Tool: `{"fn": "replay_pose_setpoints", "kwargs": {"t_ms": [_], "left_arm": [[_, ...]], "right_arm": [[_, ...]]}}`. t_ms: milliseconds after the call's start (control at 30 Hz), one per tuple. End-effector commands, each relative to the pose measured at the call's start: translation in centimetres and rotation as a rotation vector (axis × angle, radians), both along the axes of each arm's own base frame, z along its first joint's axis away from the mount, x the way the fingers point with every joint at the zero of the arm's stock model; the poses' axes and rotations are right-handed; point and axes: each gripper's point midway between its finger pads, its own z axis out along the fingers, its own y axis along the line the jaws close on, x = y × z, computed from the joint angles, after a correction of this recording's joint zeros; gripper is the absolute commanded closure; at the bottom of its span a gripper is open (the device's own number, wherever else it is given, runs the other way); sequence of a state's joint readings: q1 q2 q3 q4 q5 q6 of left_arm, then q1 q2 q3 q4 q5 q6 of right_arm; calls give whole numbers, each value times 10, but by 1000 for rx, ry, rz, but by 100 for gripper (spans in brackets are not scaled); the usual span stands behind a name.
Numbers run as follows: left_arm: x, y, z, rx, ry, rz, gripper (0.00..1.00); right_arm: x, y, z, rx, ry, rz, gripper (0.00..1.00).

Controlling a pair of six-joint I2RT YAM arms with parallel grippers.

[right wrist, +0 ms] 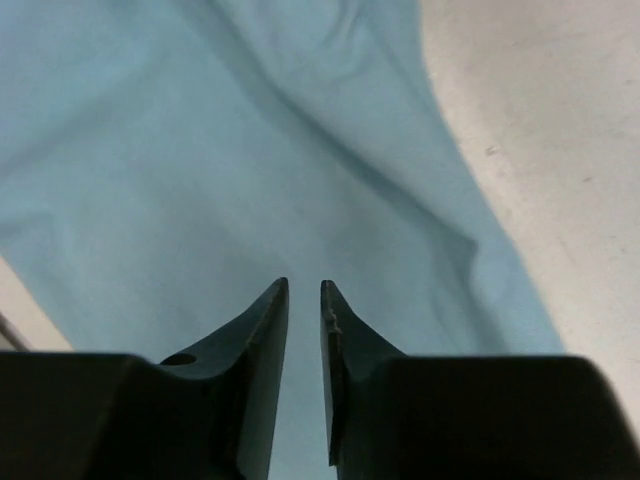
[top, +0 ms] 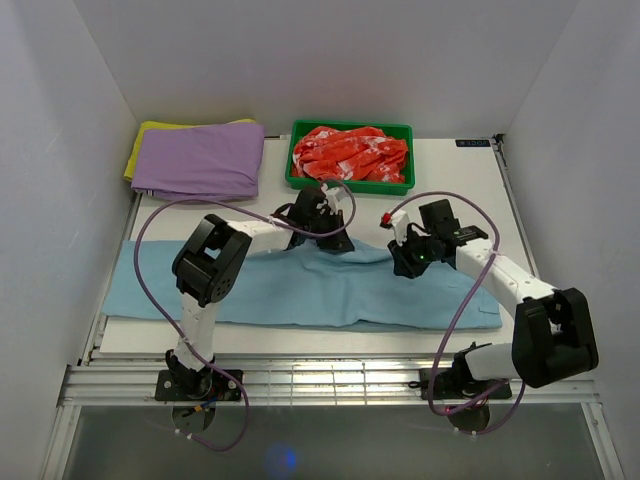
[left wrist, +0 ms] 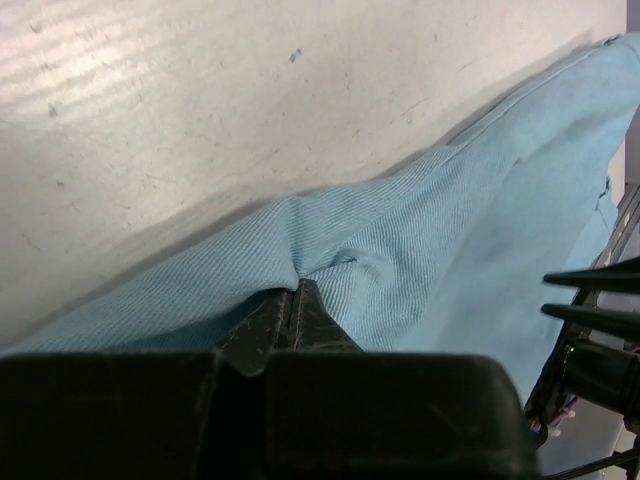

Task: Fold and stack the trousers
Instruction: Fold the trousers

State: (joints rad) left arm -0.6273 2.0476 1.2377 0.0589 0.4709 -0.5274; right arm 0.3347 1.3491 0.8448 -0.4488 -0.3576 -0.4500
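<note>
The light sky-blue trousers (top: pixel 300 290) lie spread lengthwise across the near half of the table, reaching almost from side to side. My left gripper (top: pixel 335 243) is at their far edge near the middle. In the left wrist view it (left wrist: pixel 292 290) is shut on a pinch of the cloth (left wrist: pixel 430 260), which puckers at the fingertips. My right gripper (top: pixel 403 265) hovers over the trousers just right of the middle. In the right wrist view it (right wrist: pixel 304 290) stands open by a narrow gap, with smooth blue cloth (right wrist: pixel 200 150) below and nothing between the fingers.
A purple folded garment (top: pixel 200 160) lies on a yellow cloth (top: pixel 140 150) at the back left. A green tray (top: pixel 350 186) with red-and-white patterned cloth (top: pixel 350 152) stands at the back middle. Bare white table (top: pixel 460 190) shows at the back right.
</note>
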Motion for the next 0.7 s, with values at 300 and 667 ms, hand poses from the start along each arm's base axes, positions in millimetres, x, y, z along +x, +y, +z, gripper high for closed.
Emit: {"fn": "replay_pose_setpoints", "kwargs": {"t_ms": [300,667], "left_arm": [[70,-16,85,-87,-258,16,100],[145,-12,50,38,-385,19,66]], "right_arm": [[-75,-47,-81,-267,354,116,81],[-81,-64,-92,-348,357,127,82]]}}
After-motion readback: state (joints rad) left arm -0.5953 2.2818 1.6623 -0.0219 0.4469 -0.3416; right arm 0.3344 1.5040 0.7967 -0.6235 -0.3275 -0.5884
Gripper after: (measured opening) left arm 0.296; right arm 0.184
